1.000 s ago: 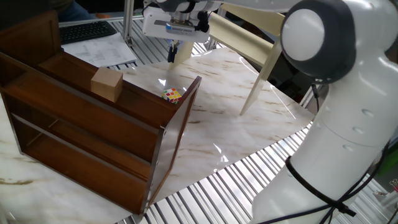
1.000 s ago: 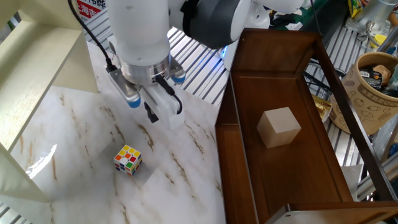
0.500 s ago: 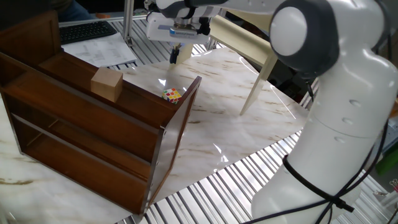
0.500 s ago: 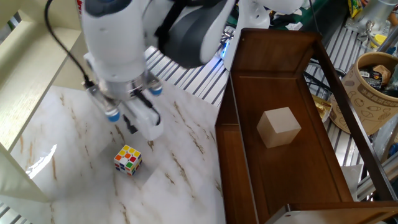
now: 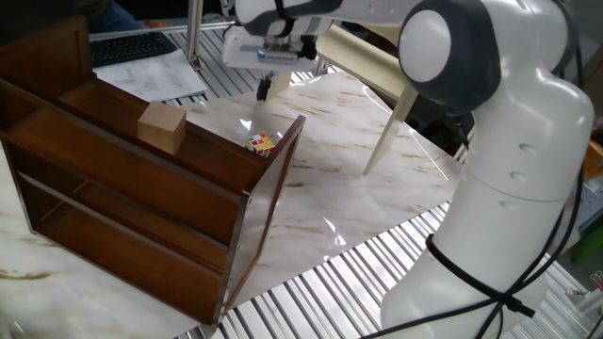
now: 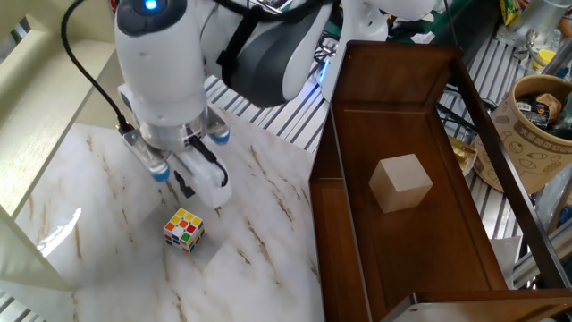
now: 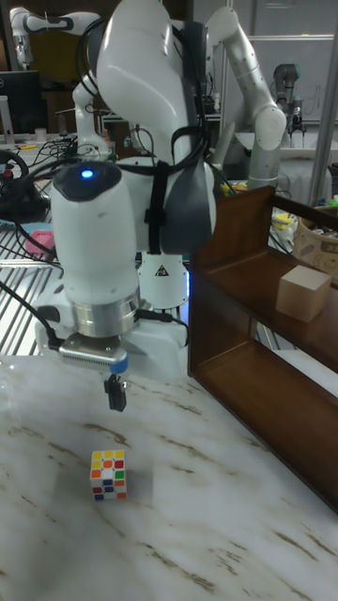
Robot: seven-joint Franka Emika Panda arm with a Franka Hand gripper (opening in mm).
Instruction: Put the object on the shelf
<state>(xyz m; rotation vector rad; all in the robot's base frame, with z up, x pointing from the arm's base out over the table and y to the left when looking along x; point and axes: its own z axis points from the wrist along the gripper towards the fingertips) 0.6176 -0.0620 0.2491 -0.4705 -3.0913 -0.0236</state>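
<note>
The gripper [image 7: 115, 392] hangs nose-down over the marble tabletop [image 6: 259, 241], its wrist straight up and down and a blue light glowing on the arm [image 7: 89, 235] above it. It carries nothing. The fingers [image 6: 190, 183] look drawn close together, with no gap between them: they are closed.

The Rubik's cube [image 7: 108, 474] sits on the marble below the gripper and a little toward the near side in the tall view, clear of the fingers with open air between them. It lies flat on one face. Being a cube, it has no long axis to speak of; in the overhead side view [image 6: 183, 230] it is turned a bit out of line with the shelf's edge, its top face showing yellow, red, orange and white squares.

The dark wooden shelf [image 5: 122, 202] stands beside that patch of marble, its end panel near the cube [image 5: 262, 144] but not touching it. A plain wooden block [image 6: 400, 182] rests on the upper tier. A cream-white frame [image 5: 382, 80] leans over the far side of the table.
</note>
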